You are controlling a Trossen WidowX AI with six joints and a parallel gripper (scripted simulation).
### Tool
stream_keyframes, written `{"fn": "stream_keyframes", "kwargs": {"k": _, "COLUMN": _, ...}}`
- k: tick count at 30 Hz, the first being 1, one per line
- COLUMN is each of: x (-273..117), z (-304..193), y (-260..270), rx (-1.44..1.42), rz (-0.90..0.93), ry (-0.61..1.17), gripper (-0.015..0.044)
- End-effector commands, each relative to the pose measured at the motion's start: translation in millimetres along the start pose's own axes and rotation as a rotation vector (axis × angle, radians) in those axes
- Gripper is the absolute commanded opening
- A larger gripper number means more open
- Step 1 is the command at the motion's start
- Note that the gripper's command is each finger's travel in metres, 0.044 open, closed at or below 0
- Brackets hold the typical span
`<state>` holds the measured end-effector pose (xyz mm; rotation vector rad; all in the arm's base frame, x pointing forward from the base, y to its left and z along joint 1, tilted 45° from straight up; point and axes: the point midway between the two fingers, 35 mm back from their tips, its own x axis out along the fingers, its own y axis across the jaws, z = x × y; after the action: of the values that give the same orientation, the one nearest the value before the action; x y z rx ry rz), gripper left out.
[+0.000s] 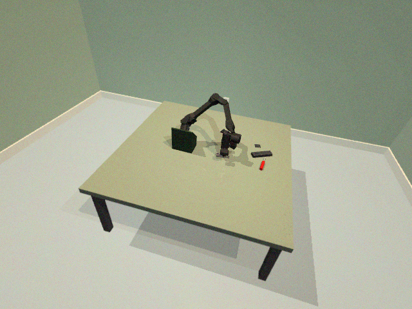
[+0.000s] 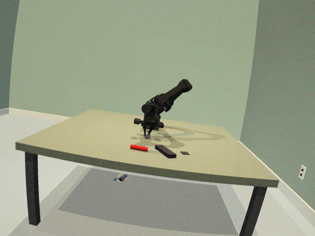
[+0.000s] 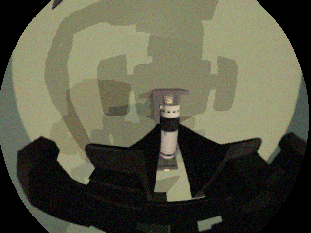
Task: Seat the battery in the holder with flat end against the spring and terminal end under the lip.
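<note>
The battery [image 3: 168,141], white with a black band, is between the fingertips of my gripper [image 3: 168,127] [image 1: 224,154] [image 2: 147,133], which is shut on it. Its metal terminal end points to the top of the wrist view, towards the upright end of the purple-grey holder [image 3: 156,103] [image 2: 147,137]. The other end of the holder shows just beyond the battery's flat end. The battery lies along the holder, over or in it; the frames do not show whether it is fully down or under the lip. The fingers hide the holder's middle.
A red screwdriver [image 1: 262,165] [image 2: 139,147] and a long dark block [image 1: 261,154] [image 2: 165,151] lie beyond the holder from the arm's base, with a small dark square [image 1: 257,145] [image 2: 184,153] near the block. A dark green panel [image 1: 183,140] stands by the base.
</note>
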<state>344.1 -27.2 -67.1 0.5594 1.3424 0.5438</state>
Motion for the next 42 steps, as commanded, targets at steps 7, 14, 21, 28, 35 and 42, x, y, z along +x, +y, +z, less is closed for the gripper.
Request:
{"fn": "stream_keyframes", "kwargs": {"k": 7, "x": 0, "z": -4, "y": 1, "rx": -0.001, "rz": 0.003, "ry": -0.014, "gripper": 0.0063}}
{"fn": "stream_keyframes", "kwargs": {"k": 14, "x": 1, "z": -9, "y": 1, "rx": -0.001, "rz": 0.002, "ry": -0.020, "gripper": 0.0063}}
{"fn": "stream_keyframes", "kwargs": {"k": 21, "x": 1, "z": -13, "y": 2, "rx": -0.001, "rz": 0.000, "ry": -0.024, "gripper": 0.0063}}
{"fn": "stream_keyframes", "kwargs": {"k": 28, "x": 0, "z": -14, "y": 2, "rx": -0.001, "rz": -0.002, "ry": -0.026, "gripper": 0.0063}}
{"fn": "stream_keyframes", "kwargs": {"k": 35, "x": 0, "z": -14, "y": 2, "rx": -0.001, "rz": -0.002, "ry": -0.028, "gripper": 0.0063}}
{"fn": "stream_keyframes", "kwargs": {"k": 42, "x": 1, "z": -14, "y": 2, "rx": -0.001, "rz": -0.003, "ry": -0.028, "gripper": 0.0115}}
